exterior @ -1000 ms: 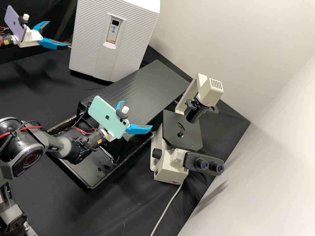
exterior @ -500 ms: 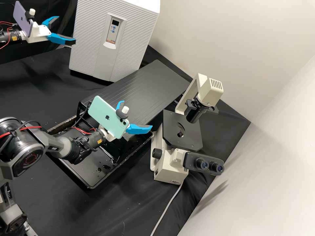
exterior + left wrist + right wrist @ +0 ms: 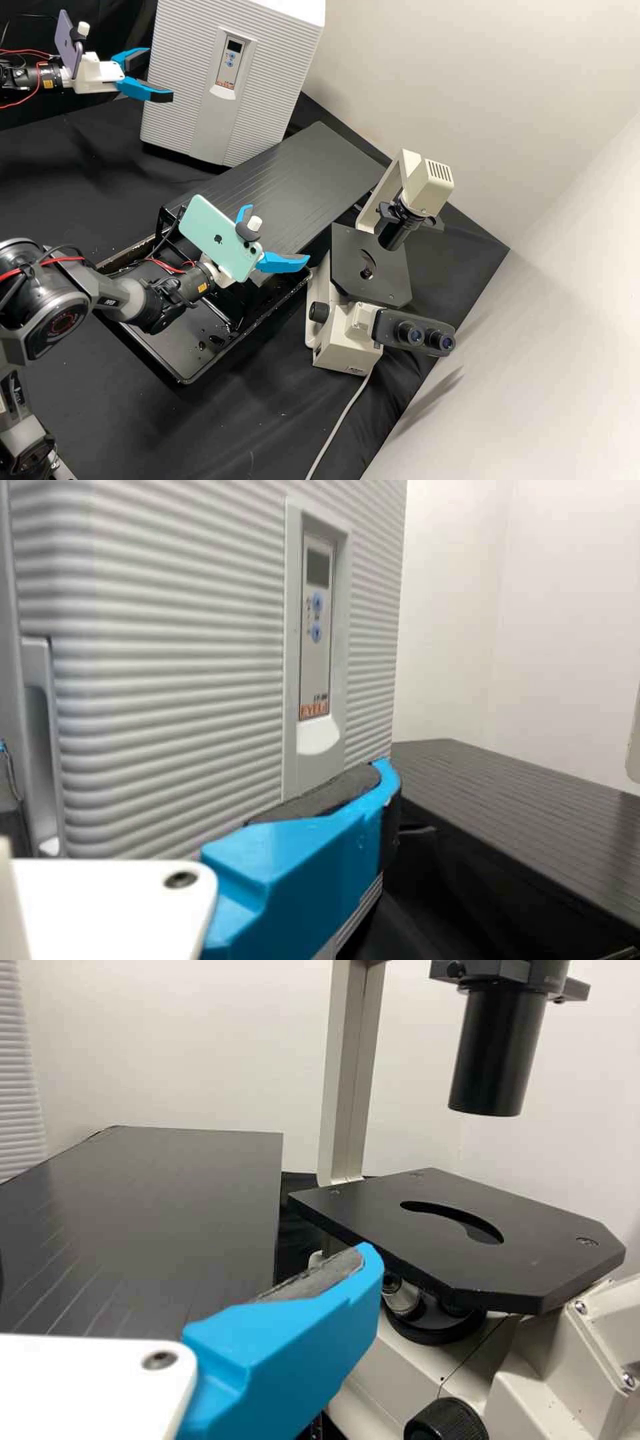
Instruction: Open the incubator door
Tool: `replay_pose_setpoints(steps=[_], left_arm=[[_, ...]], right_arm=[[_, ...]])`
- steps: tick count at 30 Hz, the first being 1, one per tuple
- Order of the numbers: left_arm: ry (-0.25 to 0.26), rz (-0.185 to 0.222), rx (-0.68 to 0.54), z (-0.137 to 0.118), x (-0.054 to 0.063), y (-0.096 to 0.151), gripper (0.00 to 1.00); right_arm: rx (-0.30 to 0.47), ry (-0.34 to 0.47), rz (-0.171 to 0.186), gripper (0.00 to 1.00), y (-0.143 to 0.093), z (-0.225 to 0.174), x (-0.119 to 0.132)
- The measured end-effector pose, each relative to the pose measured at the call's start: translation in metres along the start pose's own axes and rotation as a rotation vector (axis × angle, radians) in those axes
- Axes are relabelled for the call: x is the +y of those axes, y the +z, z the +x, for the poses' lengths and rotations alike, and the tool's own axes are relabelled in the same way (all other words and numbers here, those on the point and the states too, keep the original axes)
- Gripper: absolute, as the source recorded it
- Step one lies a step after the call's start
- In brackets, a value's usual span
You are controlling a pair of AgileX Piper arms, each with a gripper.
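The incubator door (image 3: 177, 110) sits shut on the incubator's (image 3: 267, 40) front; all the opening remains. Near it, the left gripper (image 3: 160, 77) is moderately spread, empty; the right gripper (image 3: 277, 233), widely spread, empty, is well apart.

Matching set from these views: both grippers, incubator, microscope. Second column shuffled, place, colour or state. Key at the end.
Things
1. left gripper
2. incubator
3. right gripper
4. microscope

Place, colour or state
A. cream body with a black stage
B. open, at the incubator's edge in the high view
C. pale ribbed front with a dark display
D. open, near the microscope

Pairs: 1-B, 2-C, 3-D, 4-A
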Motion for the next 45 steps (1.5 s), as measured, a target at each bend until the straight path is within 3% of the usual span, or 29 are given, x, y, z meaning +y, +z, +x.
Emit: replay_pose_setpoints(steps=[5,21,32,41,45], left_arm=[[-0.013,-0.050,0.007,0.005,-0.008,-0.006,1.00],[-0.009,-0.083,-0.004,0.012,-0.004,-0.008,1.00],[0.029,-0.060,0.003,-0.006,0.024,0.003,1.00],[0.025,-0.065,0.017,-0.015,0.026,0.004,1.00],[0.015,-0.094,0.019,-0.014,0.021,0.002,1.00]], right_arm=[[0.000,0.000,0.000,1.00,0.000,0.000,0.000],[0.000,0.000,0.000,1.00,0.000,0.000,0.000],[0.000,0.000,0.000,1.00,0.000,0.000,0.000],[0.000,0.000,0.000,1.00,0.000,0.000,0.000],[0.000,0.000,0.000,1.00,0.000,0.000,0.000]])
